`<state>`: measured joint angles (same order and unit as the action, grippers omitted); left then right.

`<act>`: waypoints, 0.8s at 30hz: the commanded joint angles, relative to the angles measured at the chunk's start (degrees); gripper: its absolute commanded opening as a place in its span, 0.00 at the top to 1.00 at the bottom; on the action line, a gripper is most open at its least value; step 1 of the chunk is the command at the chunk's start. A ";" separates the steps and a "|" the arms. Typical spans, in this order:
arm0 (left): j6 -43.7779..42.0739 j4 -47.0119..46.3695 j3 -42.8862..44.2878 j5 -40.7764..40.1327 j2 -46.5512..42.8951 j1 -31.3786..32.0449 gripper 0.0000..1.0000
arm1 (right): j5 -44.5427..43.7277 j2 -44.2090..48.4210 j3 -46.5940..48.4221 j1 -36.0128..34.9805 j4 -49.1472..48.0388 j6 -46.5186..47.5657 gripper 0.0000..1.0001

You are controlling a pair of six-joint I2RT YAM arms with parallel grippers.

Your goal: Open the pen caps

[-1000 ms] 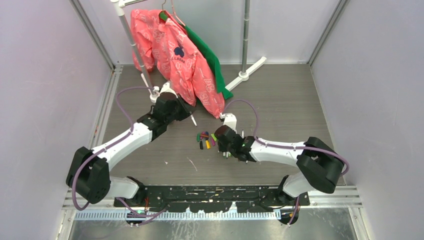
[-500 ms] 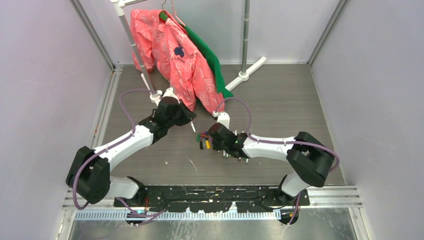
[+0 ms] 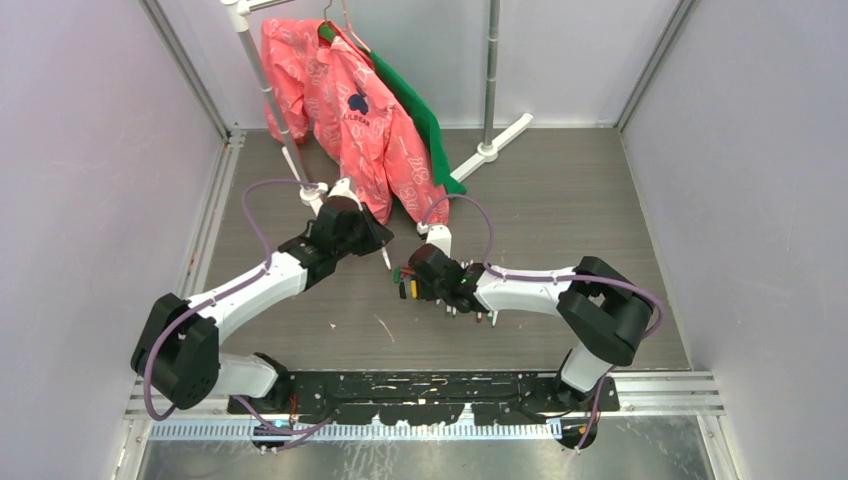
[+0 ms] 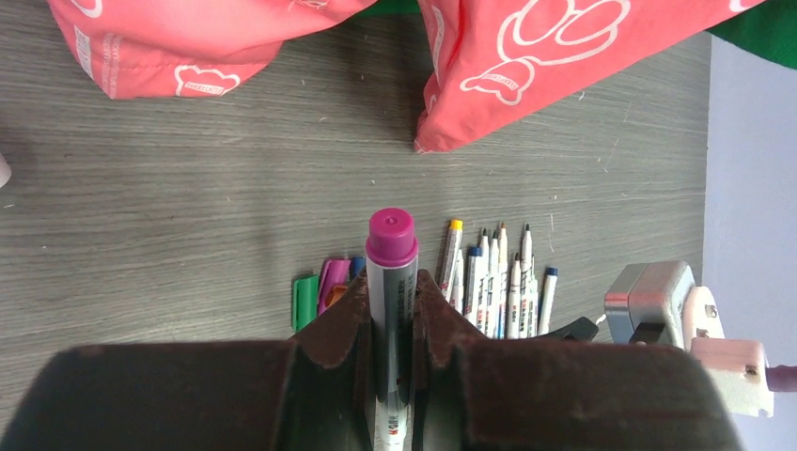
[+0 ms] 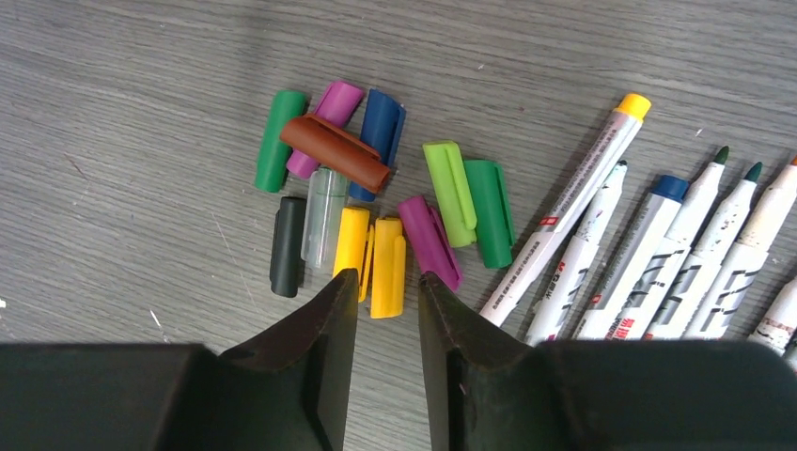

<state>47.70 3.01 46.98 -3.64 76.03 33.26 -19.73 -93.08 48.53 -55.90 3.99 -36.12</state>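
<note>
magenta-capped pen (image 4: 390,315) in left gripper (image 4: 389,289); right gripper (image 5: 387,287) parted over pen caps (image 5: 353,242)

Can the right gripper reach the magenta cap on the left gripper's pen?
Probably yes: the magenta cap sticks out bare past the left gripper, and the right gripper is empty, jaws parted, nearby.

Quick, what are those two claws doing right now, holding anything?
Left gripper: shut on the white marker pen with a magenta plastic cap.
Right gripper: open, empty, above the loose coloured plastic caps.
</note>
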 commanded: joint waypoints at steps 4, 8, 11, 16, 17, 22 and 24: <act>-1.00 -0.39 0.07 -0.50 -1.66 0.58 1.00 | -1.04 1.46 2.33 -0.36 -1.29 0.92 0.62; -2.82 0.26 1.07 0.50 -1.32 1.48 1.00 | -4.46 6.39 0.23 -0.33 -1.03 0.72 0.61; -5.35 1.50 3.12 3.09 -0.04 2.54 1.00 | -7.75 11.25 -2.12 -0.31 -0.51 0.17 0.60; -8.15 2.74 5.98 5.34 2.94 6.40 1.00 | -14.51 18.63 -7.45 -0.32 0.46 -3.03 0.58; -8.49 2.92 6.67 5.66 3.73 7.28 1.00 | -16.18 20.03 -8.37 -0.35 0.97 -3.87 0.57; -8.07 3.46 10.39 7.67 9.67 11.37 1.00 | -22.69 27.91 -14.16 0.81 1.98 -7.94 0.56; -7.48 3.10 12.04 8.04 12.48 13.47 1.00 | -24.13 31.88 -16.14 1.40 2.32 -8.96 0.55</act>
<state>40.95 6.31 55.29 1.96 85.12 43.92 -36.40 -67.59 35.00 -55.44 6.04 -40.97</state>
